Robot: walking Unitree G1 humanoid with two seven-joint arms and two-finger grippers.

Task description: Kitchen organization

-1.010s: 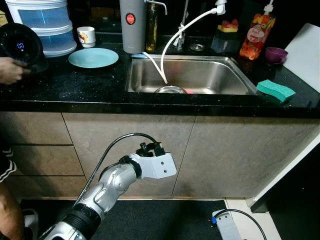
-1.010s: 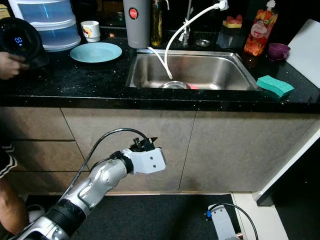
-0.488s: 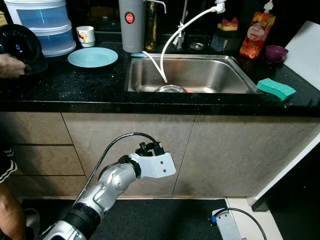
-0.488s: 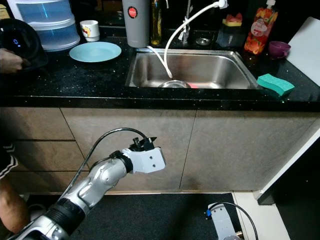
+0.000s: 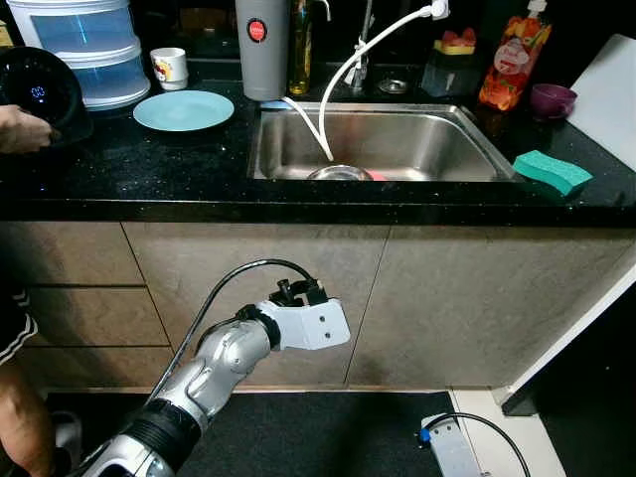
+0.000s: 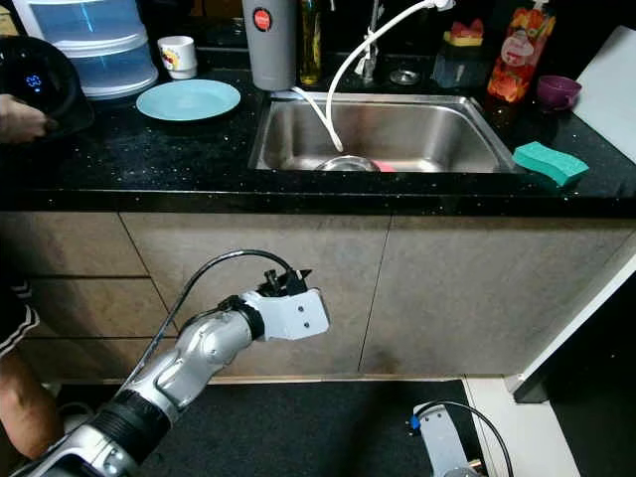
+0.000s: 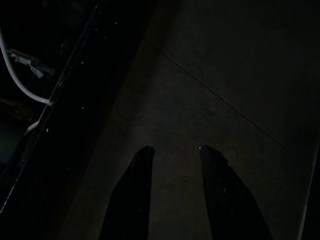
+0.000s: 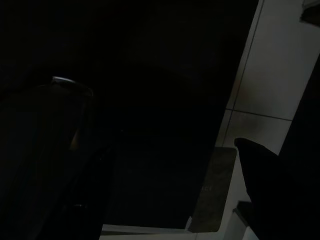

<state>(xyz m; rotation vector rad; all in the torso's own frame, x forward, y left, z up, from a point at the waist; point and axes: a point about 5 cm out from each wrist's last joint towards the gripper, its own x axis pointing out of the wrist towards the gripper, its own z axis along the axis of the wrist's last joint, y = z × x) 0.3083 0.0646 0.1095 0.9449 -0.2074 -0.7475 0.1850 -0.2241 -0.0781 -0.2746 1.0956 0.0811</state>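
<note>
Kitchen things lie spread over the black worktop (image 5: 149, 169): a light blue plate (image 5: 184, 110) left of the steel sink (image 5: 383, 144), a white mug (image 5: 171, 68) and stacked clear containers (image 5: 79, 50) behind it, a green sponge (image 5: 553, 172) at the right edge. A metal bowl (image 5: 340, 173) sits in the sink under a white hose (image 5: 343, 79). A person's hand (image 5: 22, 129) rests on a black appliance (image 5: 40, 89), as it did a second ago. The left gripper (image 7: 175, 152) stays low before the cabinet front (image 5: 447, 298), fingers (image 7: 135, 190) slightly apart and empty; the whole scene has only drifted up a little with the camera. The right wrist view is too dark to tell its fingers' state.
</note>
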